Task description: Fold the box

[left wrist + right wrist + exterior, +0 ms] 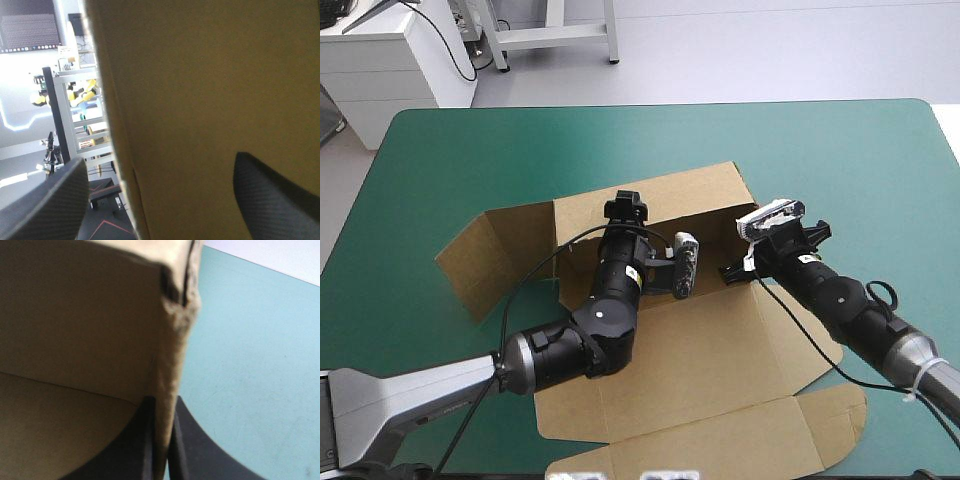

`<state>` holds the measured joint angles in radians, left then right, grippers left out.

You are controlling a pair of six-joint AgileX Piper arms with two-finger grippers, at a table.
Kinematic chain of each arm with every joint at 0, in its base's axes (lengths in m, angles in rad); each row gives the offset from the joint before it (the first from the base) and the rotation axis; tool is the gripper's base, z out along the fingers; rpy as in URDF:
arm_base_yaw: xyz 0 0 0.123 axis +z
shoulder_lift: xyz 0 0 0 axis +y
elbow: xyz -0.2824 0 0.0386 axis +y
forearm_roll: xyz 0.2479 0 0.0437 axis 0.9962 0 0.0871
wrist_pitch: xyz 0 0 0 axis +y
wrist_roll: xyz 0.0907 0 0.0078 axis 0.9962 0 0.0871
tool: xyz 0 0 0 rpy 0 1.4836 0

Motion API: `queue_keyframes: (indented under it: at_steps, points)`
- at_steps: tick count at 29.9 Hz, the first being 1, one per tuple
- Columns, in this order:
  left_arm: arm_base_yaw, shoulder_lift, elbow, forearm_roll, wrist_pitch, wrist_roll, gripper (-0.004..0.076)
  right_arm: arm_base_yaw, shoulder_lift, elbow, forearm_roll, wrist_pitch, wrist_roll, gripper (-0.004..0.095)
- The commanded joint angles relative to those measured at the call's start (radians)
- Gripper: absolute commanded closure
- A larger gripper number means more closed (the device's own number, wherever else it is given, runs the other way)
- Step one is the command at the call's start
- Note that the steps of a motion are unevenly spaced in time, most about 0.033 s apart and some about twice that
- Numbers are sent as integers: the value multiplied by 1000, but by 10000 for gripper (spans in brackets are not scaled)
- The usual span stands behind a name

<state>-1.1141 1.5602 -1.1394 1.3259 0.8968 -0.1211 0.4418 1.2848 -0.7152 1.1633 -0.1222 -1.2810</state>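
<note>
The brown box [700, 350] lies in the middle of the teal-green cover, its base flat, its back wall [665, 195] and left flap [480, 250] raised. My left gripper [625, 208] reaches over the base to the back wall. It is open, and the wall's edge [210, 100] stands between its black fingers [45, 200]. My right gripper [733, 270] is at the box's right rear corner. In the right wrist view it [162, 440] is shut on the upright side wall [75, 330], close to the corner.
The box's lid panel with its tabs [720, 440] lies flat toward the table's near edge. Bare teal-green cover [840, 170] stretches behind and to the right of the box [250, 365]. A white cabinet [390, 60] stands beyond the far left corner.
</note>
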Motion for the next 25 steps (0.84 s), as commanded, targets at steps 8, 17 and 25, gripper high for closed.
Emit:
queue_keyframes:
  at_steps: [8, 17, 25]
  points:
    - [-161, -54, -26, -163, 224, 45, 402, -6, 103, -97, -14, -10, -33, 929]
    - [-24, -147, -269, -770, 217, 572, 718, -6, 122, -97, 24, 46, -31, 929]
    - [488, -156, -526, -1233, 257, 738, 722, -6, 122, -97, 30, 46, -8, 929]
